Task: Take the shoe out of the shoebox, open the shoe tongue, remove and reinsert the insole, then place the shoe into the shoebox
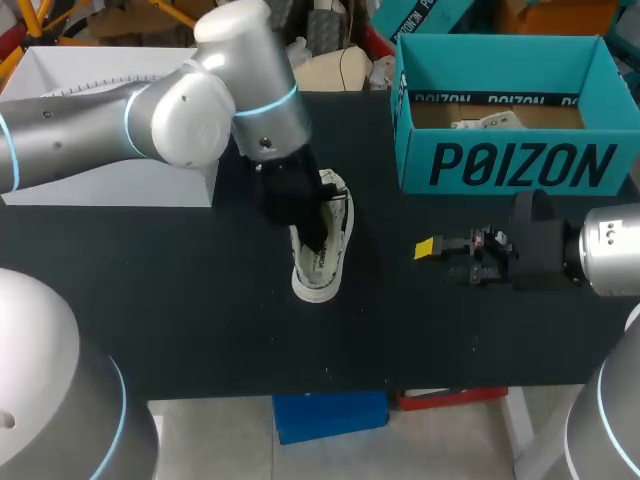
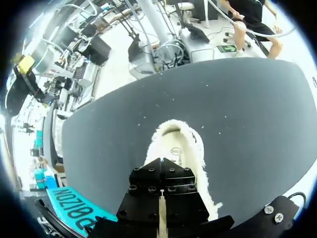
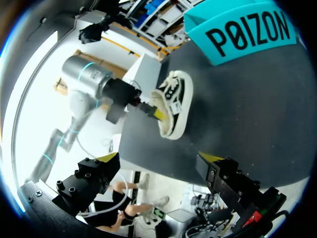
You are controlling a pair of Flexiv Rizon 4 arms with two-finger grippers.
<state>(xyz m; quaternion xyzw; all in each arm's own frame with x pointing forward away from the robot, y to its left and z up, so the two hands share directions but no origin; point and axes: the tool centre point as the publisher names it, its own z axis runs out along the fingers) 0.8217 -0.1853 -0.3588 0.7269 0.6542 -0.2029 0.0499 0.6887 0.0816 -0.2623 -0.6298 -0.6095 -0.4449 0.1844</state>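
The pale sneaker (image 1: 320, 270) lies on the black tabletop (image 1: 180, 300), outside the teal shoebox (image 1: 520, 165), which stands at its two o'clock. The left end effector (image 3: 157, 115) pokes into the shoe's opening, fingers pressed together (whether they nip anything I cannot tell). At the sneaker's three o'clock, apart from it, the right end effector (image 3: 159, 157) hangs with fingers spread wide.

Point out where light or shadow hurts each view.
Head view: black left pincer merges with the dark table, hiding part of the shoe. Left wrist view: the pincer's body blocks the shoe's near end. Right wrist view: white glare beyond the table's edge.
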